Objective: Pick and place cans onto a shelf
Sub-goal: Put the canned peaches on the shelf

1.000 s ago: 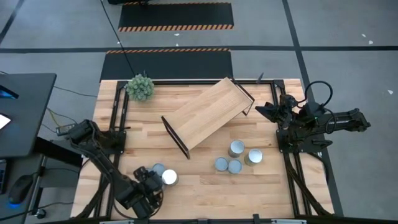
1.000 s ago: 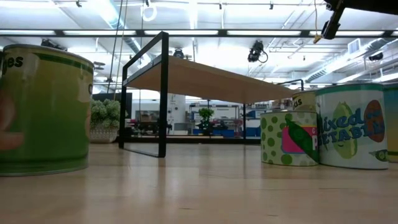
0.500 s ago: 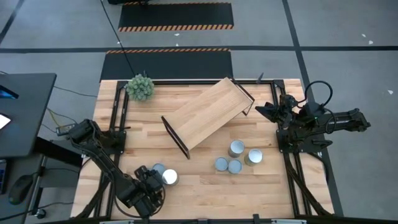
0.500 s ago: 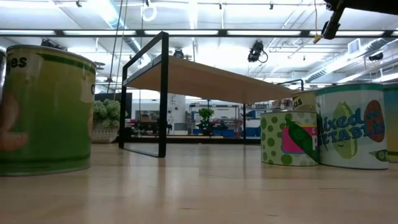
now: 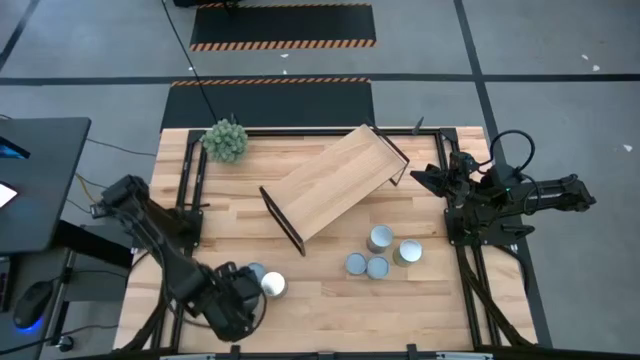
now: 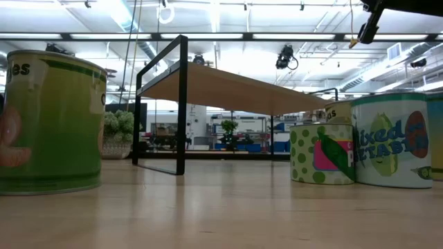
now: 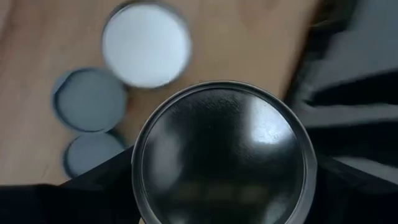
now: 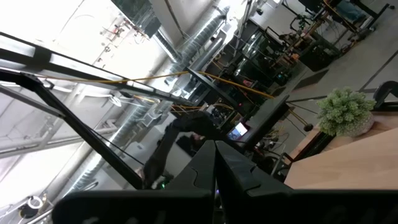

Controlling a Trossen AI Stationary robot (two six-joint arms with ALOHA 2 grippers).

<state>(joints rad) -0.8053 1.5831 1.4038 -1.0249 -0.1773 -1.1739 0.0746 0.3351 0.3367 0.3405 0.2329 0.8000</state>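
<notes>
My left gripper (image 5: pixel 236 307) is at the table's near left, raised, and shut on a can whose dark shiny top (image 7: pixel 221 155) fills the left wrist view. Under it on the table stand a white-topped can (image 5: pixel 272 285) and two grey-blue ones (image 5: pixel 255 272). The low view shows a green-labelled can (image 6: pixel 48 124) standing on its base. More cans (image 5: pixel 380 252) cluster at the near right. The shelf (image 5: pixel 335 185) stands aslant mid-table on its black end frames. My right gripper (image 5: pixel 428 178) waits shut, raised at the right edge. My left gripper pinches the can by its side wall just under the rim (image 7: pixel 135 180), one dark finger (image 7: pixel 93 186) on each side. The fingers come from above, pointing steeply down. The can stays upright, top up, lifted clear of the table and the cans below.
A spiky green plant ball (image 5: pixel 225 140) sits at the far left corner. Black rails (image 5: pixel 190 190) run along both table sides. Bare wood lies between the two can groups and in front of the shelf.
My left gripper has risen from the near-left can group with one can in its hold, lifting it clear of the table. The cans beside it have stayed where they were.
</notes>
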